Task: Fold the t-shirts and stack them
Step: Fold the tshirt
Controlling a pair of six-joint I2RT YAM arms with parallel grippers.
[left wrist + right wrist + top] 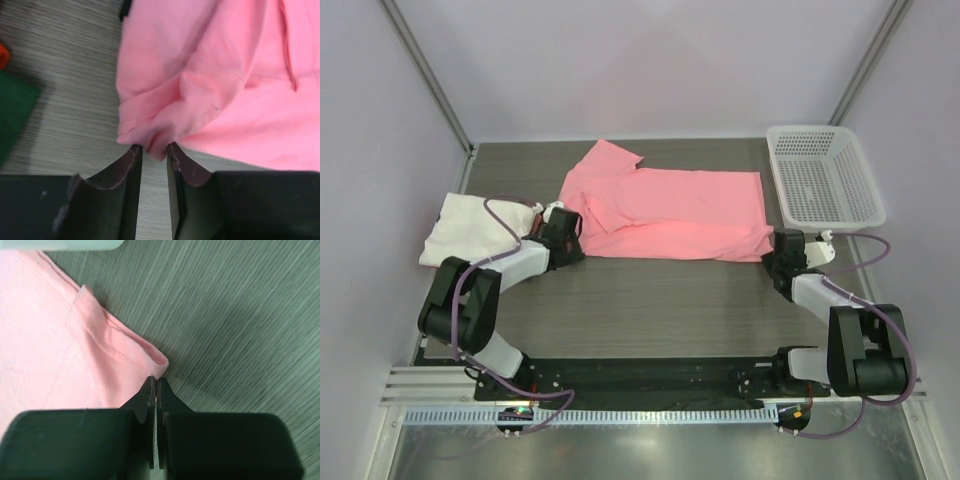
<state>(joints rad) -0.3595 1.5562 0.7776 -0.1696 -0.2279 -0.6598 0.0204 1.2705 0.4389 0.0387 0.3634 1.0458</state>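
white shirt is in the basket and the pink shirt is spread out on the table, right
No. The white shirt is not in the basket; it lies on the table at its left edge. The top view shows this. The pink shirt is spread out on the table, as you said.

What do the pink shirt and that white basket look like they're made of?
The pink t-shirt looks like soft matte knit cloth, probably cotton: it creases and has stitched hems. The basket seems rigid white plastic, slightly shiny, moulded as an open mesh.
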